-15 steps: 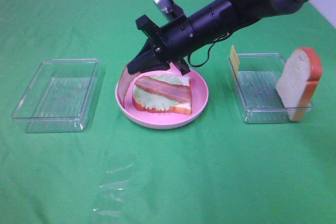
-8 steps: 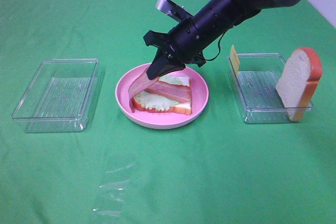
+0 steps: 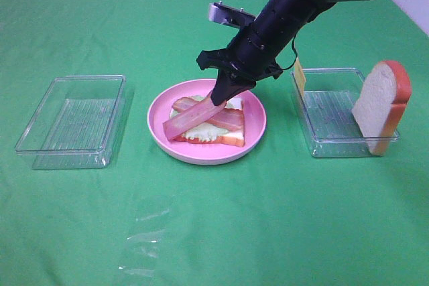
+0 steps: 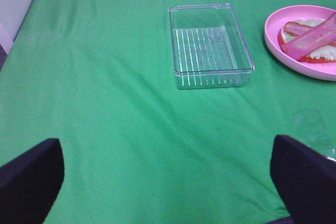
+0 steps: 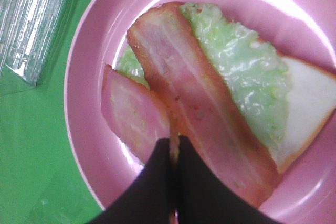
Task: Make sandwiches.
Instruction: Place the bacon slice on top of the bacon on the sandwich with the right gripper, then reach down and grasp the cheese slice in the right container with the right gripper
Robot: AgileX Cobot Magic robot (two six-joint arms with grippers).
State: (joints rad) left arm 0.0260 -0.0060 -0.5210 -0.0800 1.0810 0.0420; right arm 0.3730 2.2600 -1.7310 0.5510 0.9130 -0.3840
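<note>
Now R hand [image 3: 218,98] pinches bacon strip [image 3: 191,117], long axis slanting down across sandwich [image 3: 202,132]; L hand [image 4: 168,182] released.

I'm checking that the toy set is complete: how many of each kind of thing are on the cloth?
Bacon strips: 2
Bread slices: 2
Lettuce leaf: 1
Cheese slice: 1
Clear trays: 2
Pink plate: 1
Total: 9

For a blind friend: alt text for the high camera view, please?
A black robot gripper holds a reddish-pink bacon strip slanting over an open-faced toy sandwich on a round pink plate; clear plastic rectangular trays flank it on green cloth.
</note>
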